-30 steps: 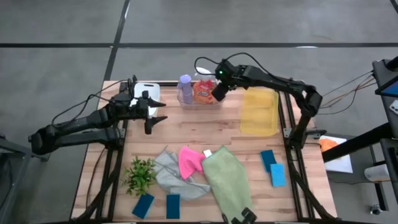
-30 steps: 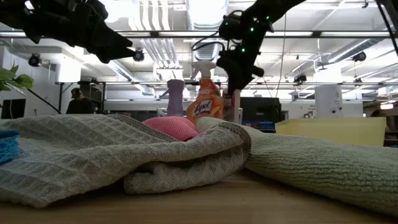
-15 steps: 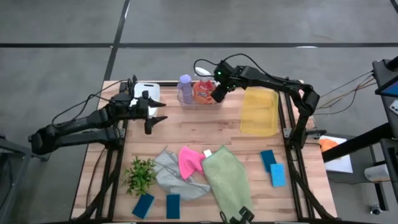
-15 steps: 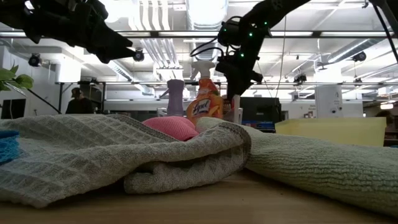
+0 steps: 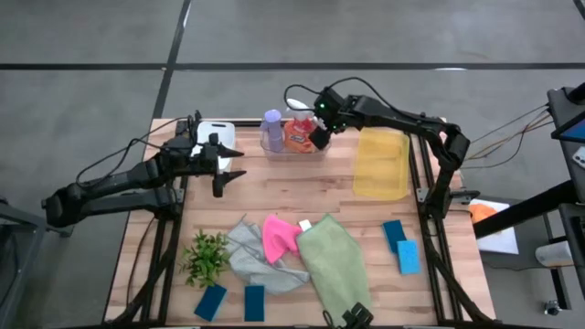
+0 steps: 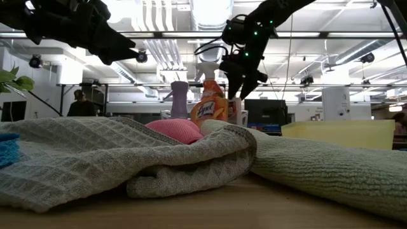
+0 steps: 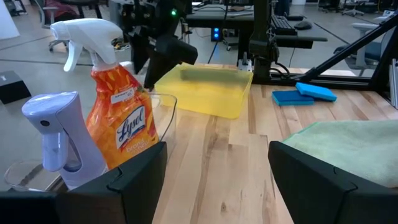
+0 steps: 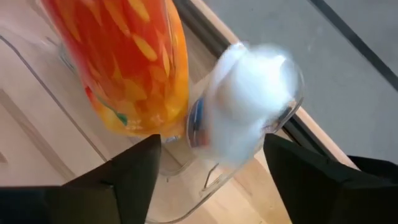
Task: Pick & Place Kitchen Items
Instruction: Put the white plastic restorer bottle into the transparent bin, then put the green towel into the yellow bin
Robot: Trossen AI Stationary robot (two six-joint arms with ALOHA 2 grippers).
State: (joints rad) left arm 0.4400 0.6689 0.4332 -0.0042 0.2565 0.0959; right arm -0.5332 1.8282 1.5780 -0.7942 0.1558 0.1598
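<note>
"Lysol" legible on orange spray bottle (image 7: 120, 118) — white trigger, glossy plastic. Standing in clear tray (image 5: 294, 151) with purple bottle (image 5: 271, 130) and small white bottle (image 8: 245, 99), the last directly under right gripper (image 5: 319, 139), between its spread fingers, not gripped. Left gripper (image 5: 222, 164) open, empty, well apart from tray. Waffle-weave grey cloth (image 6: 95, 159) far forward of both grippers.

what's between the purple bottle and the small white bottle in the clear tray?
The orange spray bottle stands between the purple bottle and the small white bottle, all in the clear tray. The left wrist view shows the lineup best.
</note>
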